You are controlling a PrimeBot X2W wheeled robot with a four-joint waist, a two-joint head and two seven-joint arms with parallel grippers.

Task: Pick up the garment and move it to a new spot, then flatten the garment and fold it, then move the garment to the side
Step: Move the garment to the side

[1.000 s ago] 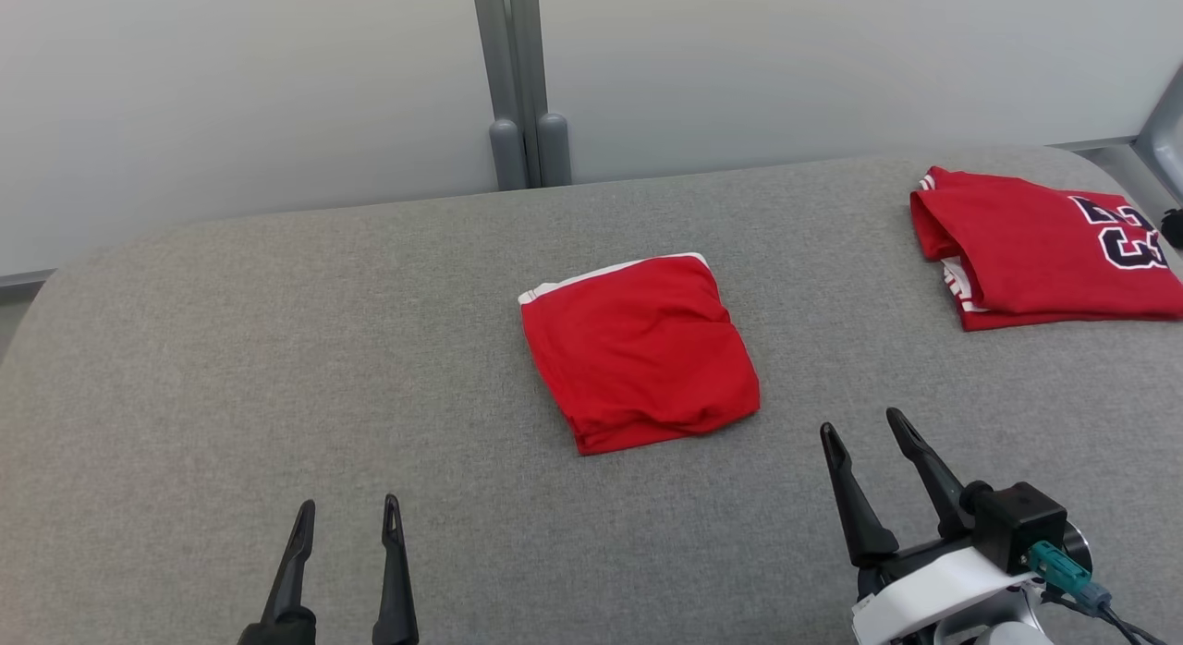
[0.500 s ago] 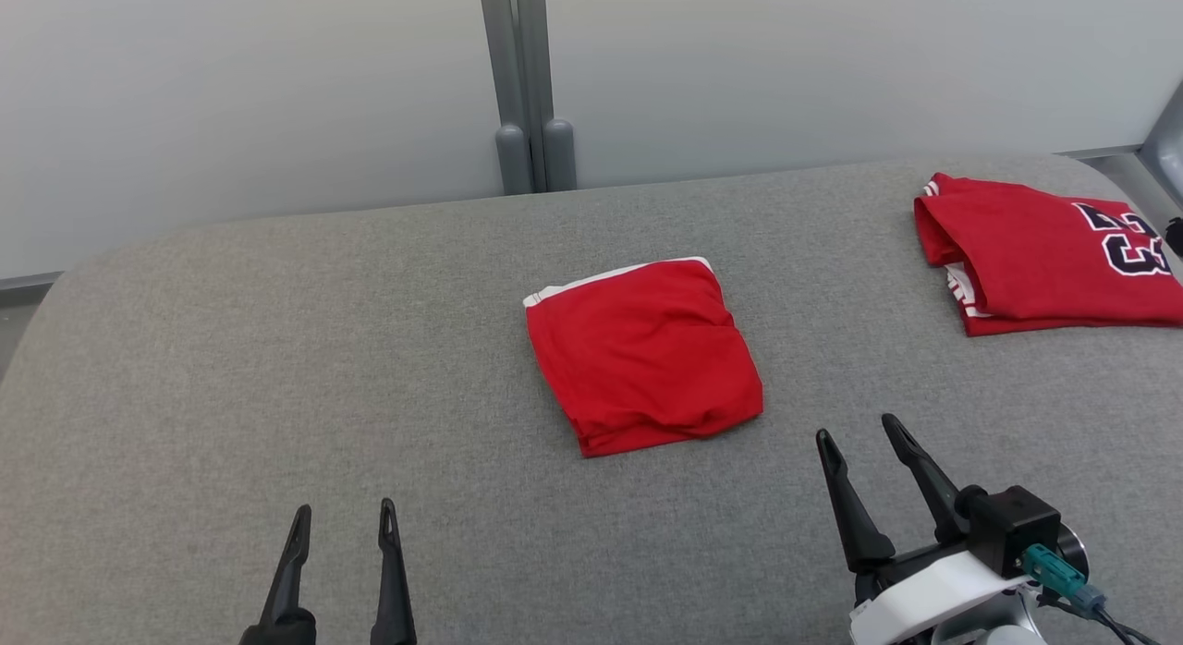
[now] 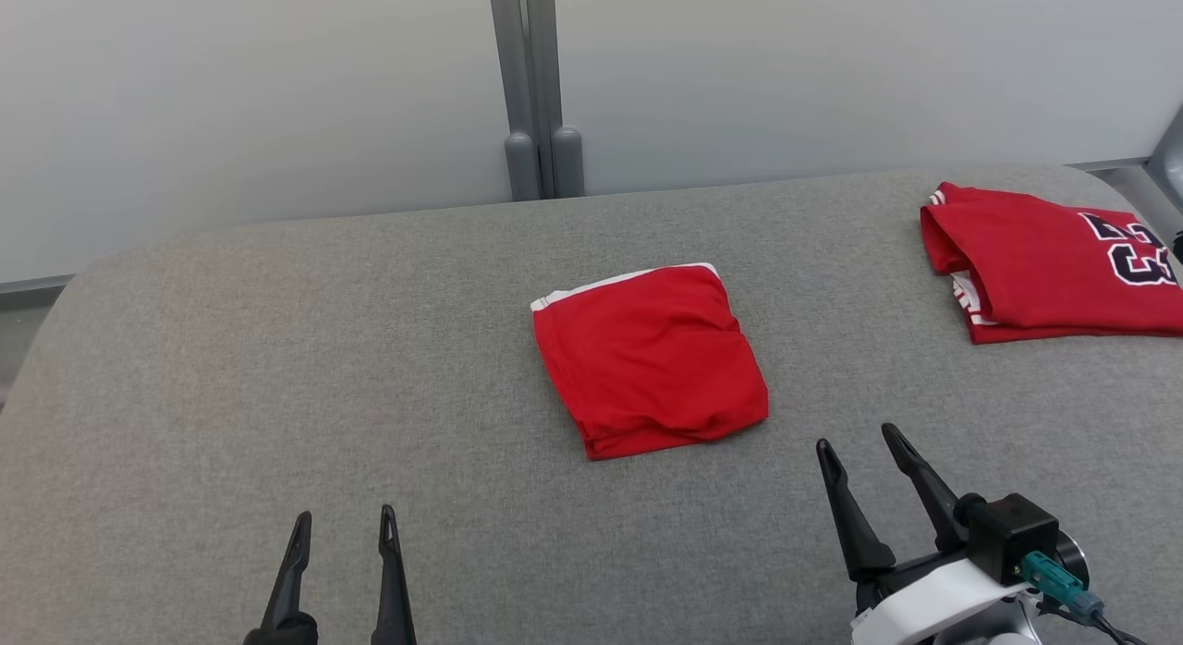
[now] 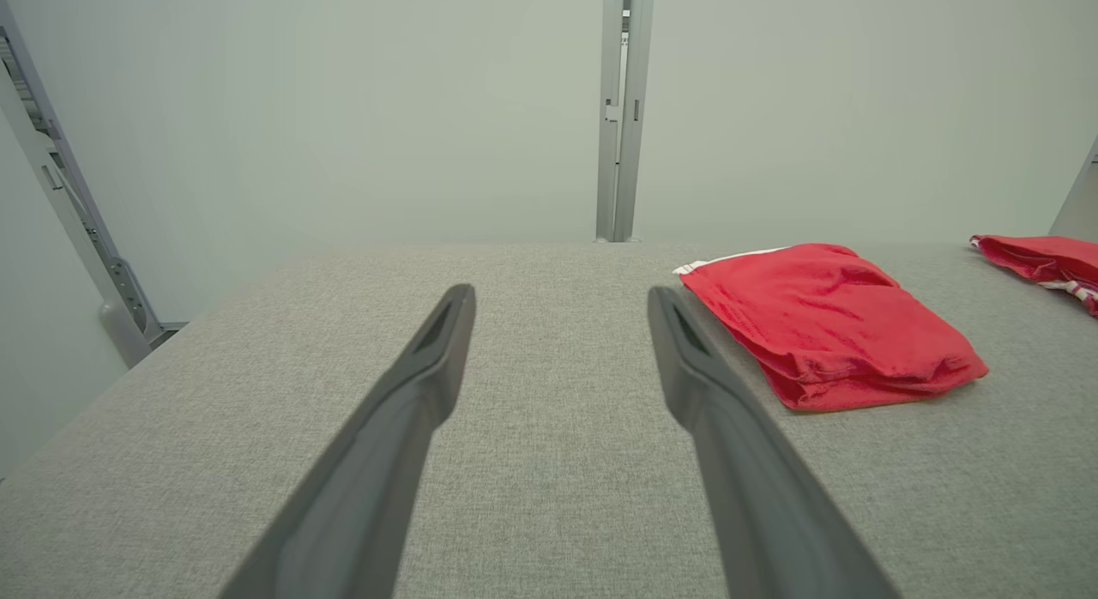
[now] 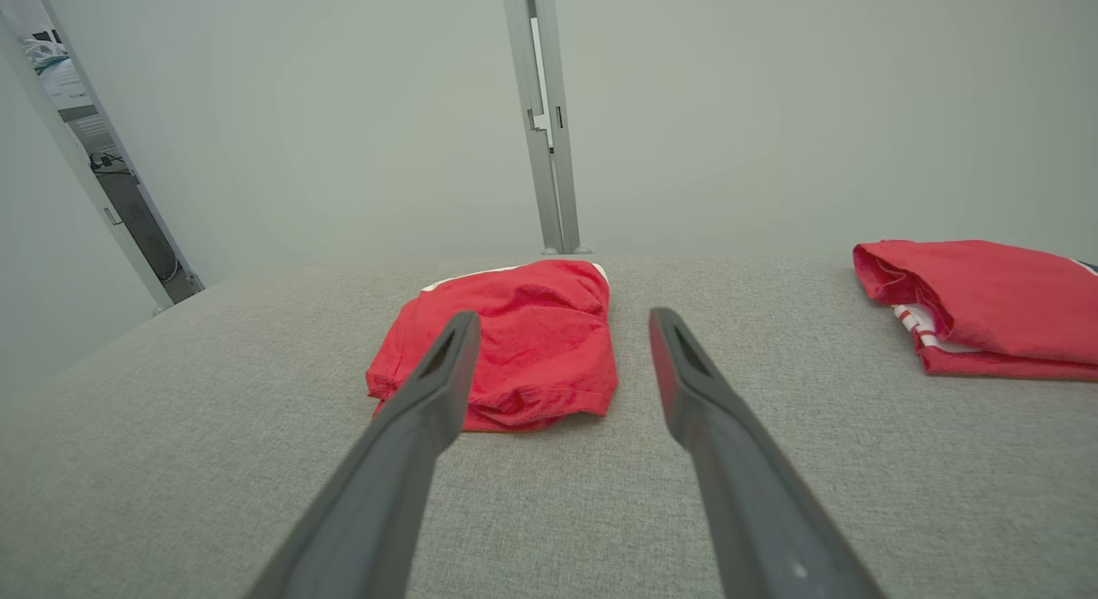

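A red garment [image 3: 647, 359] with a white edge lies folded into a thick square at the middle of the grey fabric-covered table [image 3: 277, 349]. My left gripper [image 3: 345, 514] stands open near the front edge, well to the left of and in front of the garment [image 4: 823, 324], nothing between its fingers. My right gripper [image 3: 854, 436] is open too, just in front of the garment's right front corner and apart from it. Along the right wrist view the garment [image 5: 515, 350] sits ahead, partly behind the left finger, with the right gripper [image 5: 562, 320] empty. The left gripper [image 4: 558, 294] points over bare table.
A second folded red jersey [image 3: 1044, 266] with dark numerals lies at the table's far right edge. A grey post [image 3: 536, 91] stands against the pale wall behind the table. The table's left half is bare grey fabric.
The whole head picture has slid slightly down and right, so the camera moved. Neither the garment nor either gripper has visibly changed, and both grippers stay open.
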